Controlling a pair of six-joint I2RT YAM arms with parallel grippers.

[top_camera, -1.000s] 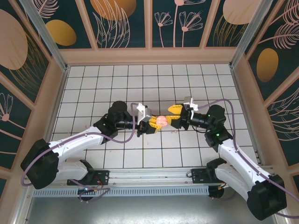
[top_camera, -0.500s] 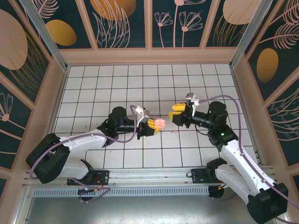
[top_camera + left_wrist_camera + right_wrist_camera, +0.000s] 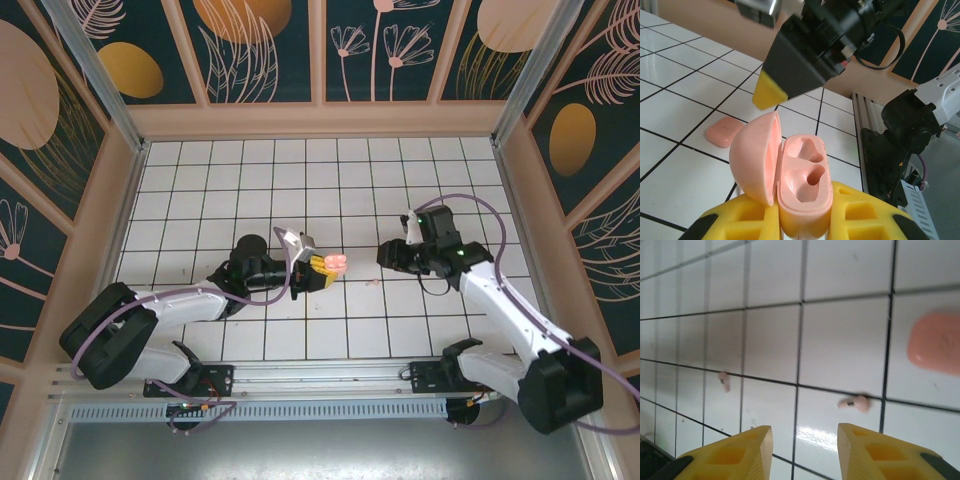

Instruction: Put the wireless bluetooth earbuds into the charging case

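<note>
Over the tiled tabletop (image 3: 200,180), top view: the left pincer (image 3: 324,267) is clamped on the charging case (image 3: 335,263). The right pincer (image 3: 392,258) stands apart, off the case's far side.

Left wrist view: the case sits between yellow fingers (image 3: 865,212), lid swung open, both wells empty. A pale pink disc (image 3: 722,132) lies ahead-left.

Right wrist view: the pincer gapes, nothing in it. The wireless bluetooth earbuds (image 3: 855,403) lie on the tiles ahead, one before each finger.

Between right gripper (image 3: 805,432) fingers: clear gap, bare tiled floor (image 3: 840,340) beneath.
Just ahead of it: one earbud (image 3: 855,403) lying close; second earbud (image 3: 724,381) farther off; pink pad (image 3: 936,342) aside.
Ahead of left gripper (image 3: 805,221): held charging case (image 3: 802,182), right gripper beyond.
</note>
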